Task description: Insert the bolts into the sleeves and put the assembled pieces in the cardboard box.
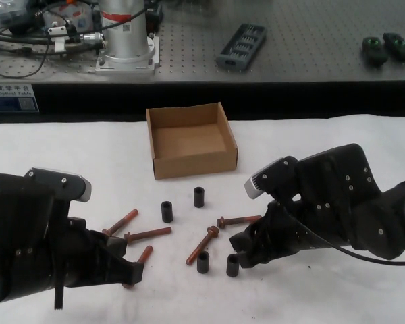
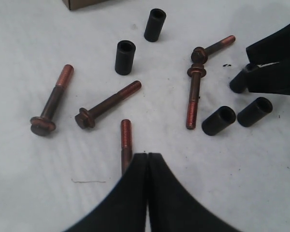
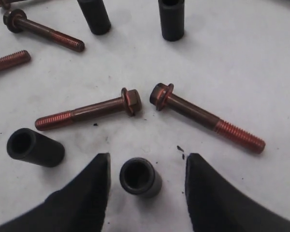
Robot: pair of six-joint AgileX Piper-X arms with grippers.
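Box [image 1: 194, 164]: cardboard, open-topped, sitting on the white cloth [image 1: 337, 142] at 12 o'clock from the scattered parts. Bolts [image 2: 108, 105]: five, coppery, all lying flat on the cloth, none sitting in a sleeve. Sleeves [image 2: 125, 57]: five, black; two are standing nearer the box, and the other three are gathering at 4 to 5 o'clock of the scatter. Left claw [image 2: 147, 159]: I am holding it low at 8 o'clock, clenched, with its fingers pressing flat together. One bolt [image 2: 126, 140] is lying just beside the tips, its head end running under a finger. Right claw [image 3: 146, 162]: I am holding it low at 4 o'clock, released. Its fingers are standing either side of one sleeve [image 3: 139, 176], apart from it on both sides.
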